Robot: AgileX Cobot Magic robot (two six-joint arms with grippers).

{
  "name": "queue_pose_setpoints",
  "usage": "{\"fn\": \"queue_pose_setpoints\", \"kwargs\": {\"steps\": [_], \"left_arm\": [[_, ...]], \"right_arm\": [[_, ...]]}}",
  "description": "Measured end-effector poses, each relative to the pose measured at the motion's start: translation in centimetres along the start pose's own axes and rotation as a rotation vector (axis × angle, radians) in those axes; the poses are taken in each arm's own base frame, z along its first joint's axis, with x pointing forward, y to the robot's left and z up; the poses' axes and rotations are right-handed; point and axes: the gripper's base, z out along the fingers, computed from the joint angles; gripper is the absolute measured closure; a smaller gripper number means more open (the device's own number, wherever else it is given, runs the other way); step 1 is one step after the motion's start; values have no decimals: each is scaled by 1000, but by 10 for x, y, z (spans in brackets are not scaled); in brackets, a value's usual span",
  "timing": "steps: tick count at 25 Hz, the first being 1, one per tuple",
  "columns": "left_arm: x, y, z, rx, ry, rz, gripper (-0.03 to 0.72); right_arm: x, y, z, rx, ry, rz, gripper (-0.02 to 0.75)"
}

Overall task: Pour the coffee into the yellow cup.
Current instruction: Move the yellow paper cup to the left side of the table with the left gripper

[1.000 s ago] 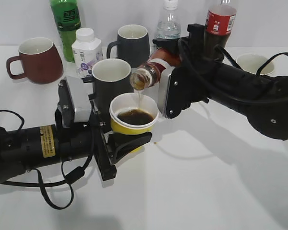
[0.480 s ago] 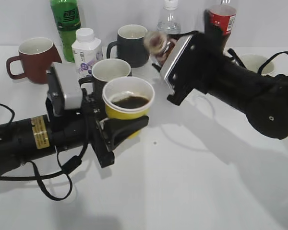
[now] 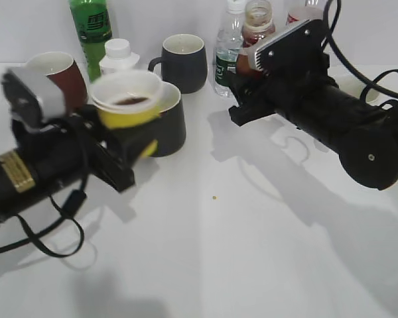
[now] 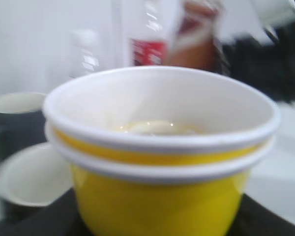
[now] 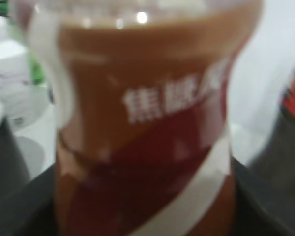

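- Two grippers are loaded: my left gripper [image 3: 123,142] pinches the yellow cup [image 3: 127,101], lifted near the counter's back-left corner, dark coffee [image 3: 128,101] inside.
- My right gripper [image 3: 249,83] clamps the coffee bottle [image 3: 258,18] upright, mouth open, toward the back edge.
- Blurred wrist views; the bottle seems roughly half full.

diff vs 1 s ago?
Pouring stopped: right tool swung the coffee bottle upright and back, off the cup. Left tool carried the yellow cup, coffee inside, up and left. Both grips unchanged; mugs and other bottles stayed put.
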Motion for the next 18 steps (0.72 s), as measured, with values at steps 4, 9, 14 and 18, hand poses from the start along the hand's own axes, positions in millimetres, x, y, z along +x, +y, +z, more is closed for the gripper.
{"fn": "queue_pose_setpoints", "kwargs": {"steps": [4, 9, 14, 18], "left_arm": [[-14, 6, -11, -112, -57, -35, 302], [-24, 15, -20, -237, -104, -22, 302], [-25, 26, -24, -370, -113, -3, 302], [-23, 36, -28, -488, -98, 14, 302]], "right_arm": [[6, -3, 0, 33, 62, 135, 237], [10, -6, -1, 83, 105, 206, 237], [11, -6, -1, 83, 113, 210, 237], [11, -6, -1, 84, 115, 211, 237]]}}
